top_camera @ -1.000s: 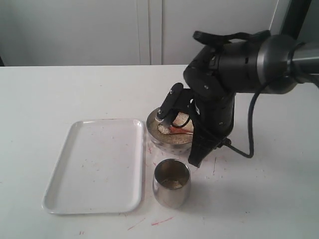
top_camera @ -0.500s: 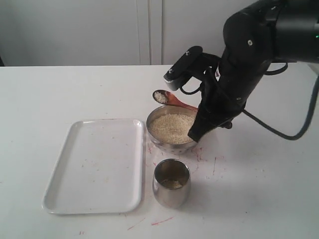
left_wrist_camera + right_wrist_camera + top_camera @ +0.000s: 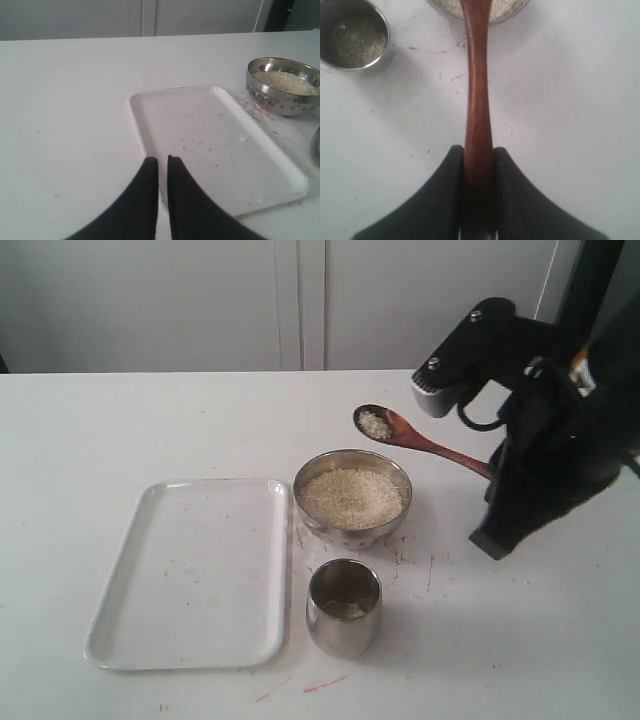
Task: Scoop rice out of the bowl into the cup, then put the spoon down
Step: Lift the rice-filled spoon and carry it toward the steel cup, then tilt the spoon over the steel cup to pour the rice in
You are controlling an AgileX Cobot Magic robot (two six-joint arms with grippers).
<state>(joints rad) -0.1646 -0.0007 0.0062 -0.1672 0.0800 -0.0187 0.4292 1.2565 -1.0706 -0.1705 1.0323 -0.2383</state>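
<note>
Gripping the slim handle of a dark reddish-brown wooden spoon (image 3: 425, 443), the right hand (image 3: 478, 155) is holding a small heap of off-white rice (image 3: 375, 424) aloft beyond the far rim of the round shiny steel bowl (image 3: 350, 533). The small steel cup (image 3: 343, 630), thinly filled, is waiting on the white worktop (image 3: 150, 420) just beside the bowl's near side. The load is probably best carried level across the bowl, tipping only above the cup's mouth. The left hand (image 3: 161, 160) is hovering nearly closed and empty by a white rectangular tray (image 3: 225, 145).
</note>
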